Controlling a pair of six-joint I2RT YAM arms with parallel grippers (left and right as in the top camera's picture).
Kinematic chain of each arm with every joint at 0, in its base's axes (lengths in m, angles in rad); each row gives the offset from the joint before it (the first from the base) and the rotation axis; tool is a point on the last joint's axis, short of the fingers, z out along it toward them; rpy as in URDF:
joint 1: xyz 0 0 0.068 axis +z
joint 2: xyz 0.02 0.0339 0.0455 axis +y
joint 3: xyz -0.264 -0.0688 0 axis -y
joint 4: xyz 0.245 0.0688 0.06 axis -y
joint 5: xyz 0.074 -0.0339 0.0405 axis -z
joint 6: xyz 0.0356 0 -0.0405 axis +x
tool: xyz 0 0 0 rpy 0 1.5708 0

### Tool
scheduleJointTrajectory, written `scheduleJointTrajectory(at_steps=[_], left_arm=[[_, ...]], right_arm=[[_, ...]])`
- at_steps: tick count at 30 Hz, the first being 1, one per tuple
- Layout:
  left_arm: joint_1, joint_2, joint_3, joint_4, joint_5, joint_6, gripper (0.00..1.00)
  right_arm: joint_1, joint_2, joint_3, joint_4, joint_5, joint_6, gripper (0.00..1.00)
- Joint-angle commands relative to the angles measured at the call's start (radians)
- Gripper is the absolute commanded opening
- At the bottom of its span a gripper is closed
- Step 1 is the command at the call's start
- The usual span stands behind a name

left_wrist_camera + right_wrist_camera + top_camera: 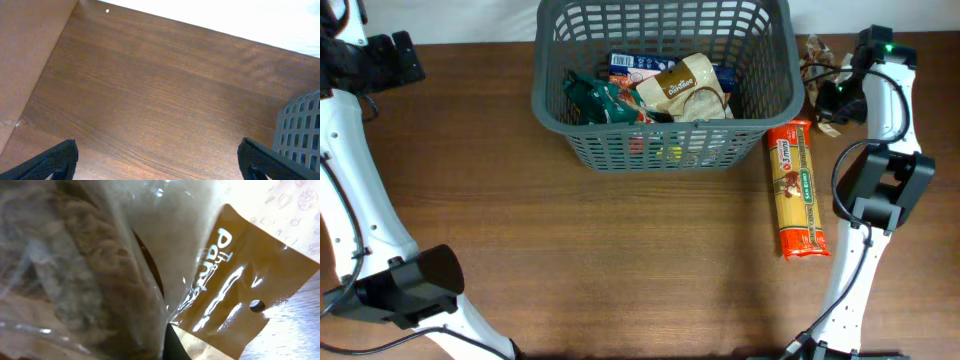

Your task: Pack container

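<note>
Clear packet (100, 270) at right claw (828, 98), container (665, 150) near far edge

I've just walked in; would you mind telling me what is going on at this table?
Two robot arms are packing groceries into a grey basket, which already holds several packets. The right gripper is down at a clear packet with a brown header, just right of the basket; whether it has gripped it cannot be told. A pasta packet lies on the table, not yet packed. The left gripper is open over bare table.
</note>
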Motion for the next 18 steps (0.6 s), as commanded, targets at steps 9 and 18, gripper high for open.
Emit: scheduleJointTrajectory(at_steps=[9, 18], left_arm=[[0.006, 0.002, -0.005, -0.001, 0.0, -0.011, 0.99], [0.006, 0.002, -0.005, -0.001, 0.0, -0.011, 0.99]], right_arm=[[-0.093, -0.178, 0.159, -0.04, -0.256, 0.109, 0.04], [-0.095, -0.339, 0.34, -0.06, -0.39, 0.167, 0.05]])
